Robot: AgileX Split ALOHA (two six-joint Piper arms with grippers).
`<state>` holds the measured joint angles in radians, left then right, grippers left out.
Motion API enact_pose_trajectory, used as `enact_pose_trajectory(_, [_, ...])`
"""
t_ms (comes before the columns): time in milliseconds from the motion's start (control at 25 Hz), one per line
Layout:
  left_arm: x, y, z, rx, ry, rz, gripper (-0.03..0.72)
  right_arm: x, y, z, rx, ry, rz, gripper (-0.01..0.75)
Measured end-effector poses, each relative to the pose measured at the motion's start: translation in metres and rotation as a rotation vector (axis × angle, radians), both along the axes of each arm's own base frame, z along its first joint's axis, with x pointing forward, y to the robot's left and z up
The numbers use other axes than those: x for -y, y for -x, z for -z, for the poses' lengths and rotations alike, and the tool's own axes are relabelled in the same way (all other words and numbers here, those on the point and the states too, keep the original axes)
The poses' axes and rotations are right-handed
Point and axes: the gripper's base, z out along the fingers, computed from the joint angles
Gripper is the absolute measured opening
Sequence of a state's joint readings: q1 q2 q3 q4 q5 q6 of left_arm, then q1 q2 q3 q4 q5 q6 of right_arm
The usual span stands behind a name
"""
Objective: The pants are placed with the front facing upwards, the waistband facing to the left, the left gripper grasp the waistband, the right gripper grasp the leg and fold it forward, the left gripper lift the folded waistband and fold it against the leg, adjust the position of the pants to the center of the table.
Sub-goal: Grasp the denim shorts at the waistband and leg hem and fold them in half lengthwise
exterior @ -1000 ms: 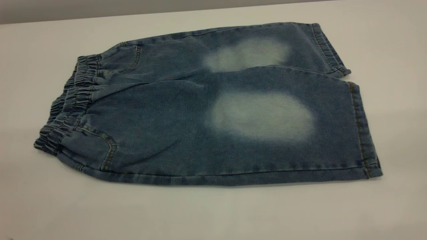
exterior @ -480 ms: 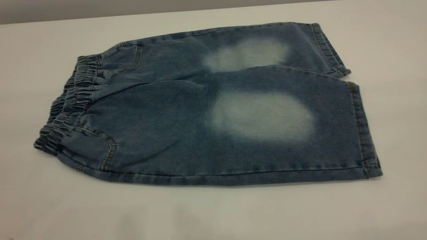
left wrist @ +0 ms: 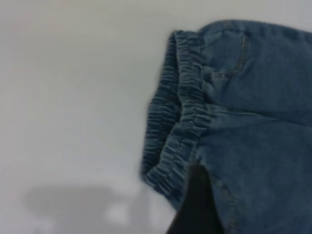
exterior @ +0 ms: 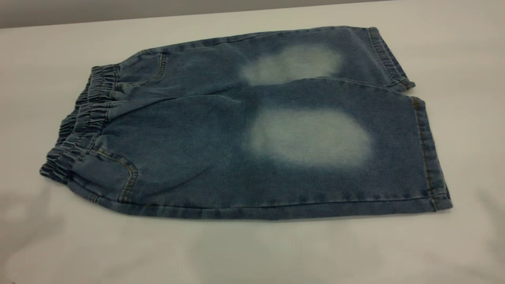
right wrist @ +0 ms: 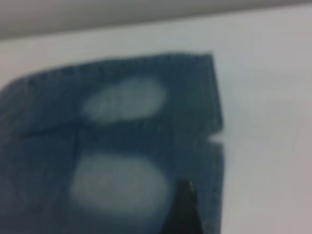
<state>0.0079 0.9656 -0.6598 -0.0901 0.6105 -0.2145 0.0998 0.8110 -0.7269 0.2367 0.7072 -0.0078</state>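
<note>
The blue denim pants point(exterior: 236, 130) lie flat on the white table point(exterior: 252, 252), front up, with a pale patch on each thigh. The ruched waistband point(exterior: 83, 122) points left and the leg hems point(exterior: 428, 157) point right. Neither gripper shows in the exterior view. In the left wrist view my left gripper point(left wrist: 242, 204) hovers over the waistband point(left wrist: 183, 112); one black finger point(left wrist: 197, 204) shows, off to one side, with nothing in it. In the right wrist view my right gripper point(right wrist: 220, 209) hangs above the near leg's hem point(right wrist: 212, 195); one dark finger point(right wrist: 184, 209) shows.
Bare tabletop surrounds the pants on all sides. The table's far edge point(exterior: 79, 21) runs along the back. Soft shadows lie on the table at the front left point(exterior: 23, 221) and the front right point(exterior: 489, 221).
The pants have not moved. Faint shadows have spread onto the table at the front left and front right.
</note>
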Motion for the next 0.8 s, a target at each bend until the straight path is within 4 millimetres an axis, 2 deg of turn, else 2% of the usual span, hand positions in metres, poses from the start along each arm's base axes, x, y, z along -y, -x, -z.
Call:
enact_pose_trajectory(200, [-0.001,-0.031,0.033,-0.115,-0.026,0.019,0.509,-0.005,-0.033,0.021,-0.085,-0.024,0.005,0.532])
enact_pose_trajectory(400, [-0.002,-0.054,0.065,-0.201,-0.028,0.014,0.509,-0.006,-0.055,0.041,-0.154,-0.012,0.017,0.532])
enact_pose_trajectory(600, [-0.002,-0.069,0.103,-0.315,-0.028,0.012,0.509,-0.007,-0.07,0.058,-0.207,-0.004,0.026,0.532])
enact_pose_trajectory(800, [-0.003,-0.079,0.137,-0.389,-0.053,0.045,0.509,-0.007,-0.075,0.067,-0.245,0.002,0.026,0.532])
